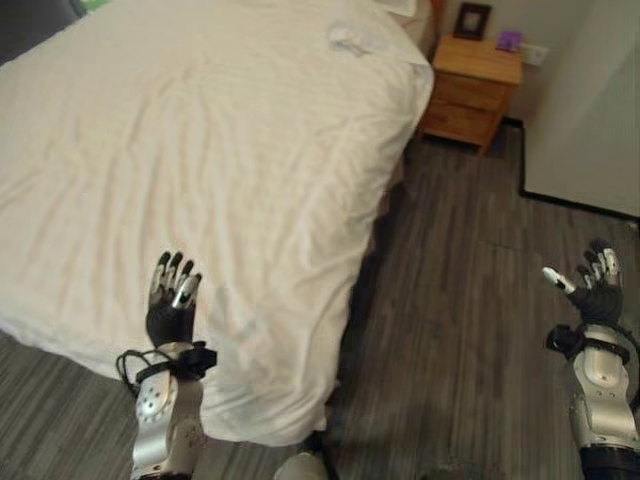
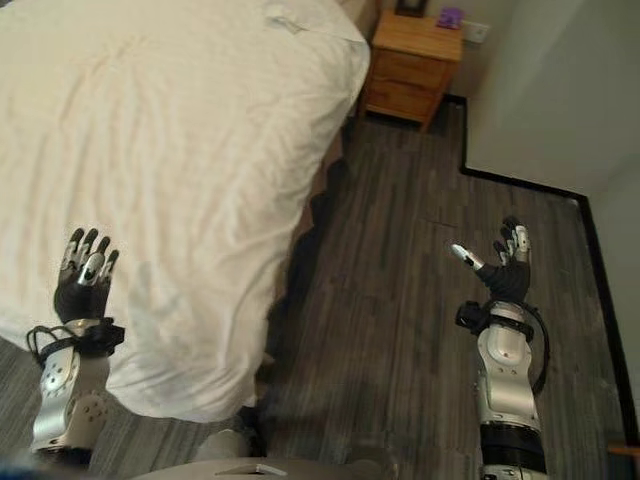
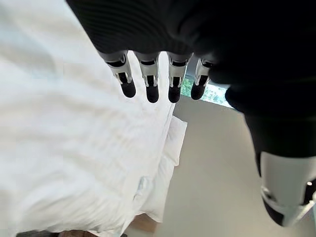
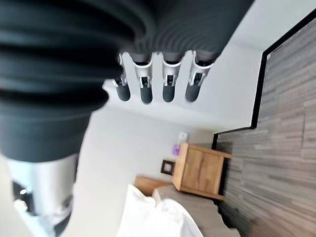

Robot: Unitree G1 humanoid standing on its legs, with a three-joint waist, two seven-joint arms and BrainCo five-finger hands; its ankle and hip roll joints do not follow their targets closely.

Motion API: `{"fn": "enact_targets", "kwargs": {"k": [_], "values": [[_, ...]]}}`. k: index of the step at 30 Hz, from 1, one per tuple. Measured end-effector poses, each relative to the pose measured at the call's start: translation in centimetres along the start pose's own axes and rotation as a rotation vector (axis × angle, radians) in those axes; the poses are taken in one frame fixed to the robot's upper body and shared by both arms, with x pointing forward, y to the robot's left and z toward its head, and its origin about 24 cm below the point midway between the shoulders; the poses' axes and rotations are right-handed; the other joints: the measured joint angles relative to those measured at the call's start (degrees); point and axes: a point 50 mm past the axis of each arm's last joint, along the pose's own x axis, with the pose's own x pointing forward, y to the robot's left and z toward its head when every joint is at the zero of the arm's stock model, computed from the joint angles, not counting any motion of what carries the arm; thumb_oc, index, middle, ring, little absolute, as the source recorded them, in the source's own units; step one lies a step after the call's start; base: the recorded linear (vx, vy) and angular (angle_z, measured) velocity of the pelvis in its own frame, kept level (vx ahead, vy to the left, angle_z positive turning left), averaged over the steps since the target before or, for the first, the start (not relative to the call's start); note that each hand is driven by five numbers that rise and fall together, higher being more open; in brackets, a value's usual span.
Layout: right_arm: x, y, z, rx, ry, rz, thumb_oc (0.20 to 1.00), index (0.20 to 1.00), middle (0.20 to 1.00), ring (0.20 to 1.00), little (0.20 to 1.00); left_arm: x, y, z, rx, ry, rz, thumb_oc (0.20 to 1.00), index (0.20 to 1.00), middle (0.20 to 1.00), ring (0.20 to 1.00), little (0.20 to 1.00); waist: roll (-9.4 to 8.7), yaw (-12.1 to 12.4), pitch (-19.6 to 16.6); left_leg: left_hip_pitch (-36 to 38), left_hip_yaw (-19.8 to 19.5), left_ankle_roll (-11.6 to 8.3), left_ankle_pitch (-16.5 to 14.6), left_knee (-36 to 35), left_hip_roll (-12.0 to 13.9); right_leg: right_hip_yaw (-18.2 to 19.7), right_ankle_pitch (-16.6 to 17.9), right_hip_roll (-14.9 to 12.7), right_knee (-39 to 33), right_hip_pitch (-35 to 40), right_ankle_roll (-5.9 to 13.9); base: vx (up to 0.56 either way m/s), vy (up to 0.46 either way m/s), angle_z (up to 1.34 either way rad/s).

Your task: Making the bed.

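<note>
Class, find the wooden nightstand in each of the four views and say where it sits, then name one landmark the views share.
Left eye view: nightstand at upper right, beside the bed's far corner.
Right eye view: nightstand at top, right of centre.
Left wrist view: not in it.
Right wrist view: nightstand right of centre, low, against the wall.
Shared landmark: the white bed cover.
</note>
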Motion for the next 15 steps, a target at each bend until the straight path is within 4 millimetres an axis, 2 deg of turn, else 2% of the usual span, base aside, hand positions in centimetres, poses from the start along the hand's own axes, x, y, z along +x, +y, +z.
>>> {"fn": "enact_targets", "kwargs": {"k": [1, 2, 3, 4, 5, 6, 7, 8, 9, 11, 12, 15], "values": [[-0.6, -0.6, -0.6, -0.019, 0.027, -0.005, 1.000, 1.000, 1.000, 1.000, 1.000, -0.1, -0.4, -0.1, -0.016, -0.002, -0.015, 1.000, 1.000, 1.000, 1.000, 1.000, -0.97, -0.5, -0.2, -3.0, -0.3, -2.21, -1.7, 3.5, 0.8, 1.5, 0.7, 1.5, -6.2, 2.1, -1.24, -0.09, -0.347, -0.36], [-0.9, -2.1, -1.0, -0.070, 0.046, -0.023, 1.000, 1.000, 1.000, 1.000, 1.000, -0.5, -1.1, -1.1, -0.063, 0.016, -0.007, 1.000, 1.000, 1.000, 1.000, 1.000, 0.57, -0.7, -0.8, -4.3, -2.7, -2.87, -1.7, 1.3, -1.0, 2.4, 0.6, 2.6, -8.4, 2.0, -1.55, -0.18, -0.363, -0.27], [-1.0, -2.7, -1.4, -0.081, 0.067, -0.040, 1.000, 1.000, 1.000, 1.000, 1.000, -0.7, -1.2, -1.5, -0.080, 0.028, 0.001, 1.000, 1.000, 1.000, 1.000, 1.000, 1.06, -1.1, -0.8, -3.4, -3.8, -2.99, -0.3, -0.4, -1.2, 2.8, 0.5, 3.2, -8.4, 1.8, -1.74, -0.10, -0.233, -0.11], [-1.3, -3.2, -1.8, -0.084, 0.093, -0.058, 1.000, 1.000, 1.000, 1.000, 1.000, -1.0, -1.3, -1.9, -0.096, 0.040, 0.009, 1.000, 1.000, 1.000, 1.000, 1.000, 1.55, -2.1, -1.0, -2.9, -5.1, -2.41, 2.4, -0.8, -0.8, 2.9, 0.6, 3.7, -8.0, 0.9, -2.07, -0.18, -0.158, -0.63], [-1.4, -2.9, -2.4, -0.078, 0.121, -0.051, 1.000, 1.000, 1.000, 1.000, 1.000, -1.2, -1.4, -2.3, -0.095, 0.057, 0.009, 1.000, 1.000, 1.000, 1.000, 1.000, 0.57, -0.2, -0.1, -3.3, -12.9, -1.75, 2.8, 3.5, 0.5, 6.3, 0.2, 3.6, -4.7, -0.4, -3.31, -0.10, -0.107, -0.94], [-1.2, -2.5, -2.3, -0.067, 0.118, -0.041, 1.000, 1.000, 1.000, 1.000, 1.000, -1.4, -1.4, -2.5, -0.089, 0.070, 0.002, 1.000, 1.000, 1.000, 1.000, 1.000, -0.82, 0.3, 0.9, -4.2, -17.3, -1.70, 2.9, 9.2, 1.3, 8.4, 0.7, 3.5, -4.8, 0.0, -4.09, -0.20, -0.141, -1.44], [-0.9, -1.9, -2.0, -0.061, 0.102, -0.018, 1.000, 1.000, 1.000, 1.000, 1.000, -1.8, -1.2, -2.7, -0.085, 0.085, 0.005, 1.000, 1.000, 1.000, 1.000, 1.000, -2.44, 1.0, 1.1, -6.0, -25.4, -6.21, -0.5, 12.9, -0.5, 10.1, 0.9, 2.7, -4.9, 0.3, -4.41, -0.09, -0.139, -1.39], [-0.1, -1.9, -1.0, -0.055, 0.048, -0.012, 1.000, 1.000, 1.000, 1.000, 1.000, -2.0, -1.4, -3.1, -0.097, 0.095, -0.005, 1.000, 1.000, 1.000, 1.000, 1.000, -1.96, 1.5, 1.1, -5.5, -35.4, -8.83, -0.8, 11.6, -4.9, 12.8, 0.9, 2.9, -4.8, -0.2, -4.64, -0.03, -0.073, -1.14], [0.0, -2.3, -0.8, -0.048, 0.038, -0.021, 1.000, 1.000, 1.000, 1.000, 1.000, -1.9, -1.7, -3.1, -0.105, 0.091, -0.014, 1.000, 1.000, 1.000, 1.000, 1.000, -1.44, 0.8, 1.1, -5.4, -35.6, -8.07, -0.7, 11.9, -4.8, 13.7, 0.6, 3.6, -4.8, -0.2, -4.68, 0.01, -0.037, -0.61], [-0.5, -2.9, -1.1, -0.058, 0.052, -0.028, 1.000, 1.000, 1.000, 1.000, 1.000, -1.0, -2.4, -2.7, -0.132, 0.068, -0.038, 1.000, 1.000, 1.000, 1.000, 1.000, -1.85, -0.9, 1.3, -3.8, -36.6, -8.45, -0.4, 9.5, -5.1, 13.8, 0.2, 3.6, -4.7, -0.2, -4.70, 0.03, 0.017, 0.00], [-0.8, -3.1, -1.3, -0.064, 0.064, -0.019, 1.000, 1.000, 1.000, 1.000, 1.000, -0.6, -2.8, -2.5, -0.156, 0.056, -0.053, 1.000, 1.000, 1.000, 1.000, 1.000, -1.35, -1.8, 1.4, -2.9, -36.7, -8.45, -0.4, 8.0, -5.1, 13.9, 0.2, 3.7, -4.4, 0.1, -4.63, -0.01, 0.082, -0.05], [-1.2, -3.5, -1.6, -0.062, 0.077, -0.026, 1.000, 1.000, 1.000, 1.000, 1.000, 0.1, -3.6, -2.2, -0.173, 0.040, -0.086, 1.000, 1.000, 1.000, 1.000, 1.000, -0.28, -3.4, 1.4, -1.4, -34.7, -8.41, -0.5, 5.6, -5.1, 14.3, 0.5, 3.2, -4.3, -0.1, -4.21, -0.04, 0.120, -0.03]]}}
